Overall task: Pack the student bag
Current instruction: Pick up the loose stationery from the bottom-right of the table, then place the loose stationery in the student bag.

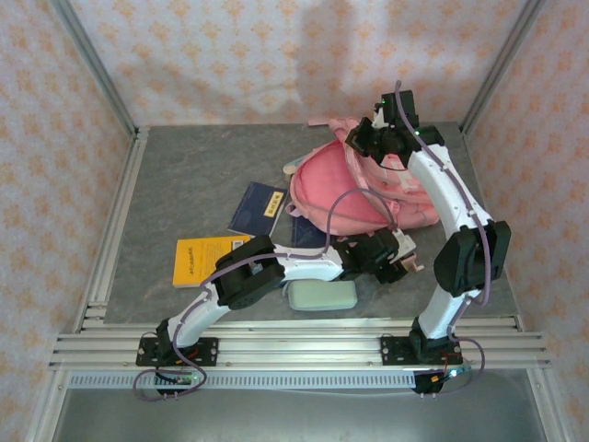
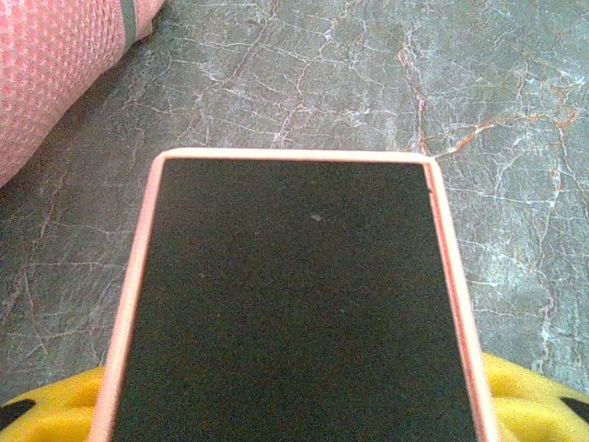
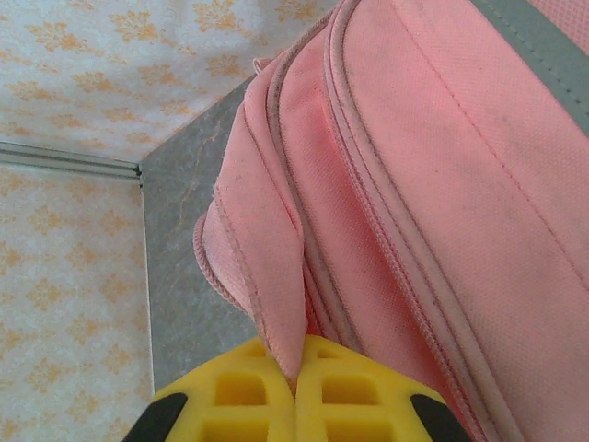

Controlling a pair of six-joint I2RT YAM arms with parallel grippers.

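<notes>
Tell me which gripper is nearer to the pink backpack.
Right. The right gripper is shut on a fold of the student bag at its far edge. The left gripper sits just off the bag's near side, a pink-edged black slab between its fingers.

I can read no lettering anywhere; the covers of the flat yellow book (image 1: 204,261) and the dark blue booklet (image 1: 258,208) are too small for me to read.
</notes>
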